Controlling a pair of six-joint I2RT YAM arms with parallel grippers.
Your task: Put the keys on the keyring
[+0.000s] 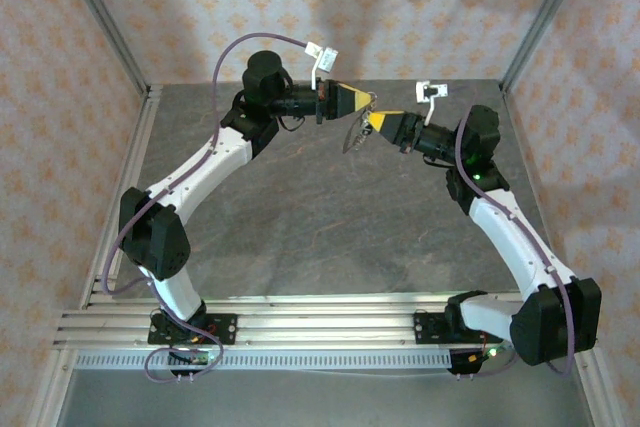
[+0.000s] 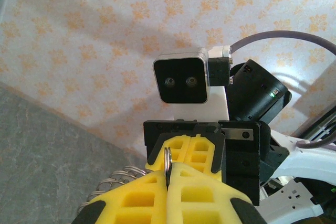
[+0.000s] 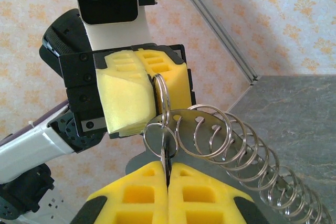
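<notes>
Both grippers meet tip to tip above the far middle of the table. My left gripper (image 1: 362, 100) (image 2: 169, 170) is shut on the keyring (image 2: 168, 158), a thin silvery loop seen edge-on between its yellow fingers. From the right wrist that same keyring (image 3: 160, 95) sticks out of the left gripper (image 3: 152, 85) and hooks into a flat grey metal plate (image 3: 187, 117). My right gripper (image 1: 374, 121) (image 3: 168, 167) is shut on a thin dark piece, apparently the key (image 3: 168, 153), with a small silvery ring around it. The key's blade is hidden.
A long row of several linked wire rings (image 3: 247, 156) (image 2: 113, 179) trails from the plate and hangs below the grippers (image 1: 352, 137). Patterned walls stand close behind, with a metal corner post (image 3: 220, 30). The grey table (image 1: 320, 227) lies below.
</notes>
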